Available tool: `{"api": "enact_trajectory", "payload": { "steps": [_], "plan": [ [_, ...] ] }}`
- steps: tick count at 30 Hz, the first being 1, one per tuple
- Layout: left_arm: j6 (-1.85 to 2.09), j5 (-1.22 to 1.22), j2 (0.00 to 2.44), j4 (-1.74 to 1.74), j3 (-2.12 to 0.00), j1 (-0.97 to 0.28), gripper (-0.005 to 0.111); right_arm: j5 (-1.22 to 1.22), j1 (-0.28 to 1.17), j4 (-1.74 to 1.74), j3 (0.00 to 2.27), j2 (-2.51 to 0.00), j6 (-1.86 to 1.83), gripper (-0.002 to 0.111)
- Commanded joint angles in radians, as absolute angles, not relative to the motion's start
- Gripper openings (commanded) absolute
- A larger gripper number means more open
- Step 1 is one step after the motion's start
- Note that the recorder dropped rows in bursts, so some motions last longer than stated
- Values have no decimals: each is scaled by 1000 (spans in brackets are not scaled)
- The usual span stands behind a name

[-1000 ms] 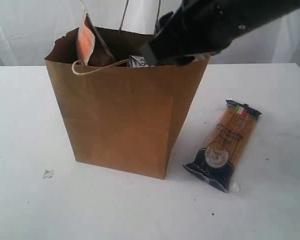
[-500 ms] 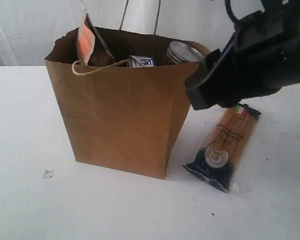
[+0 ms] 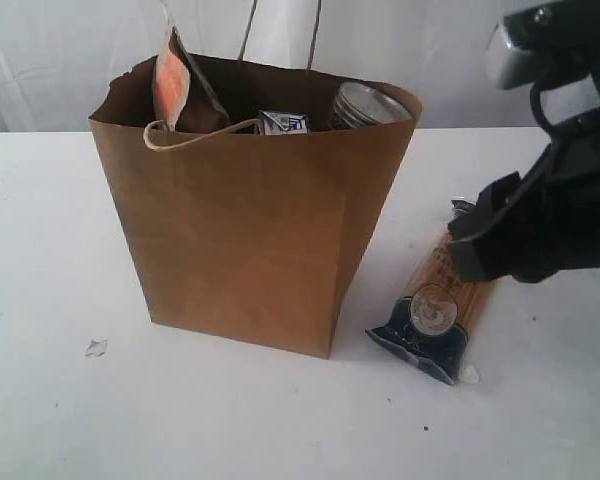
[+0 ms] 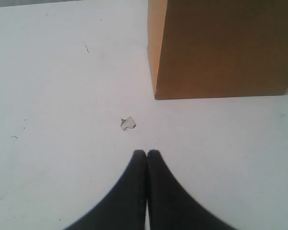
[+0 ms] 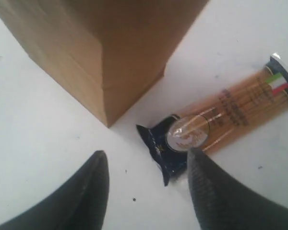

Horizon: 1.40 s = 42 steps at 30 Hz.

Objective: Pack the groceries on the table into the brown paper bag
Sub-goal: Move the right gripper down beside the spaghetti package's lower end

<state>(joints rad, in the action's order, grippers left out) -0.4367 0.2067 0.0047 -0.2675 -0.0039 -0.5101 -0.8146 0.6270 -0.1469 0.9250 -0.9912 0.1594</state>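
We note right claw [image 5: 147, 160] empty, jaws half-spread, over long clear-plastic spaghetti packet [image 5: 230, 112]: dark end just ahead between fingers, long axis slanting away. Left claw [image 4: 147, 154] pinched closed, farther off.

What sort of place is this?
Likely a robot test setup, not a home: plain white table, white curtain backdrop, and the right gripper above a spaghetti packet beside a brown paper bag.
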Motion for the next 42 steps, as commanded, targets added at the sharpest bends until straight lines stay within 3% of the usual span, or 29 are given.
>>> {"api": "enact_trajectory", "payload": {
  "steps": [1, 11, 25, 42],
  "plan": [
    [-446, 211, 0, -270, 0, -513, 1, -812, 523, -142, 869, -1009, 170, 48],
    [-446, 211, 0, -270, 0, -513, 1, -804, 337, 90, 825, -1271, -58, 47],
    [-446, 211, 0, -270, 0, -513, 1, -684, 335, 47, 823, -1584, -56, 47],
    [-446, 211, 0, -270, 0, -513, 1, -519, 335, 47, 746, -1649, -56, 47]
  ]
}}
